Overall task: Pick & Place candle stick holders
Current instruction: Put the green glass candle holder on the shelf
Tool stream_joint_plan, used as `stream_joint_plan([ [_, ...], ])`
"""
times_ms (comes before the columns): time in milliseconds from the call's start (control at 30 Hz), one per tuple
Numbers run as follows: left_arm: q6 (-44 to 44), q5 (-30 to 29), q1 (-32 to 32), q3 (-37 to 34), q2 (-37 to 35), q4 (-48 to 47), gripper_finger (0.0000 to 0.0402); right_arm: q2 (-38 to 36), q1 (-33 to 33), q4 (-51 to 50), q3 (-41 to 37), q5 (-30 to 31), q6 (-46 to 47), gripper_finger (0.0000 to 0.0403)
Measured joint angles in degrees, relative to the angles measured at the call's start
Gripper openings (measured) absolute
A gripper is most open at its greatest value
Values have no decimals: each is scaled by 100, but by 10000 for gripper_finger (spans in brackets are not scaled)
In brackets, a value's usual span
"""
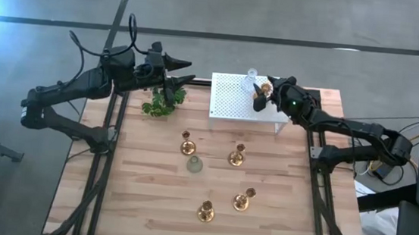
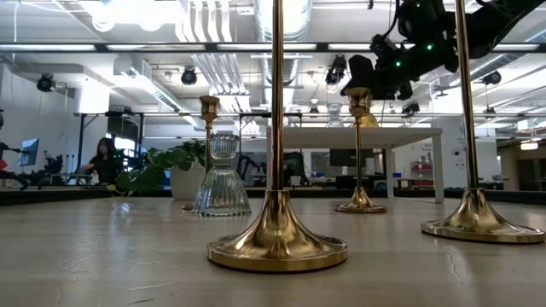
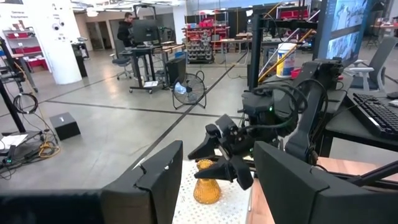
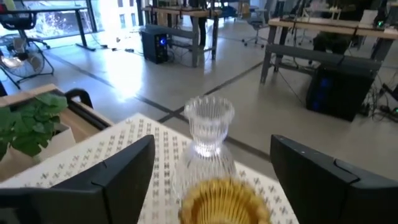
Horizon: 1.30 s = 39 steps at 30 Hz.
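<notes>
Amber glass holder is being kept on the white perforated stand, between the spread fingers of the right tool, which is not gripping it; a clear glass holder is standing just beyond. Four gold candlesticks and a pale green holder are being left on the table. The left tool is being held open over the plant.

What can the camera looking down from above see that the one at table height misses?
Only the high view shows the left gripper above the plant. Only the low view shows the room behind, where a person sits. Both show the right gripper over the white stand, at the amber holder, and the pale green holder.
</notes>
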Motion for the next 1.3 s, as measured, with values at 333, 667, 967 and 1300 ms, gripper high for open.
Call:
stream_joint_plan([
  [333,-18,-1,0,0,0,-95,204,-568,10,-1412,945,40,-294,318],
  [667,-50,94,0,0,0,-550,204,-1535,13,-4682,2717,-588,508,289],
  [967,-567,450,-250,0,-18,-1966,199,-1998,369,-5844,3651,-1154,818,248],
  [1300,-1428,-301,-1961,90,-24,-3302,186,-2147,466,-6214,3654,-1155,1143,224],
])
